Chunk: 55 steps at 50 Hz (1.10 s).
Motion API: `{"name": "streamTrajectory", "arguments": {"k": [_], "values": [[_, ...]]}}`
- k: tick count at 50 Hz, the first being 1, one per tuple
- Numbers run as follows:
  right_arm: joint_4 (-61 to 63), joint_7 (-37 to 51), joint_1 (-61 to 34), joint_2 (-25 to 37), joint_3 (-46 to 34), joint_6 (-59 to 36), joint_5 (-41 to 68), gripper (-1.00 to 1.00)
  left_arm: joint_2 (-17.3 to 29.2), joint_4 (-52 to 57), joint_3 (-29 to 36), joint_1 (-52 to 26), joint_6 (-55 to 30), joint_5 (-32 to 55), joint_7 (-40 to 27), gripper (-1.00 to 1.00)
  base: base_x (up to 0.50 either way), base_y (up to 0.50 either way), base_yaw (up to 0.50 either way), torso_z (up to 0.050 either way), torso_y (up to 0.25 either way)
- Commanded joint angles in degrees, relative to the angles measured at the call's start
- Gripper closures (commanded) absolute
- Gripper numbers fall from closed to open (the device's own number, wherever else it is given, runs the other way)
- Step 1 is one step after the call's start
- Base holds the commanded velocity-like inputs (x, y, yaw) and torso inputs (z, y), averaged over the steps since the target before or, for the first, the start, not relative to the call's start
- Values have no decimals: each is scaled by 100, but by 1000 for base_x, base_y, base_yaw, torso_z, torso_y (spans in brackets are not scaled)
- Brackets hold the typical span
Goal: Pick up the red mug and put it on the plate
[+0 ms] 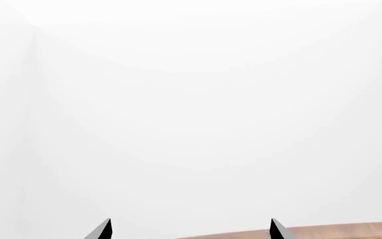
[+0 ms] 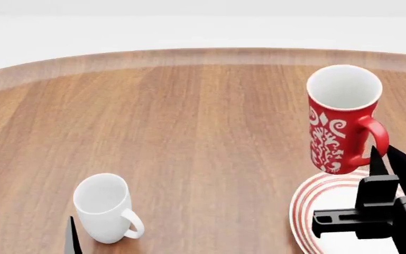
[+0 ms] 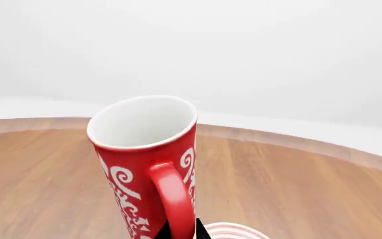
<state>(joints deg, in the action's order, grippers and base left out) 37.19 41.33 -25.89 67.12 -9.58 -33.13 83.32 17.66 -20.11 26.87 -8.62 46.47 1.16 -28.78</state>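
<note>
1. Two mugs sit in my head view: the red mug [image 2: 340, 119] is held up by my right gripper above the far edge of the plate [image 2: 308, 209], its base clear of the red-ringed rim, and a plain white mug [image 2: 104, 207] rests well apart on the wooden table [image 2: 188, 116], near my left side.
2. The red mug's handle [image 3: 173, 196] points back toward my right gripper [image 2: 398, 164]. I judge that is why the arm comes in from this side, since the handle gives the fingers something to pinch.
3. In the right wrist view the dark fingertips [image 3: 201, 231] sit close on either side of the handle's lower end. They are clamped on it.
4. My left gripper [image 1: 189, 229] hangs idle over the near table edge, its tips spread wide with nothing between them.
5. No brand or lettering is readable; the red mug carries only white swirls.
</note>
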Motion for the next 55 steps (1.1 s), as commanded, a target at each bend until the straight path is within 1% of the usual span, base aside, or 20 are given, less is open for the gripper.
{"name": "streamTrajectory", "arguments": {"k": [1,13,19,27,36,41,55], "values": [[-525,-901,-698,113,-88,-372,7,100,10,16,12,1,-32,2,-12,-100,0,0,0,0,0],[-1081,-1527,-936,91,-218,-496,-261,100,16,9,24,-5,-19,0,-24,-100,0,0,0,0,1],[-1644,-1925,-1251,-14,-382,-617,-569,100,21,12,33,-6,-25,3,-25,-100,0,0,0,0,0],[-2297,-2376,-1661,-255,-693,-769,-1055,100,25,17,35,-6,-35,-8,-44,-100,0,0,0,0,0],[-2908,-2482,-2119,-463,-773,-896,-1224,100,28,9,43,-12,-19,-15,-55,-100,0,0,0,0,0],[-3355,-2683,-2485,-620,-943,-1026,-1451,100,30,10,47,-13,-20,-13,-61,-100,0,0,0,0,2],[-4323,-3382,-2976,-985,-1385,-1041,-2036,100,37,8,59,-17,-18,-14,-77,-100,0,0,0,0,0]]}}
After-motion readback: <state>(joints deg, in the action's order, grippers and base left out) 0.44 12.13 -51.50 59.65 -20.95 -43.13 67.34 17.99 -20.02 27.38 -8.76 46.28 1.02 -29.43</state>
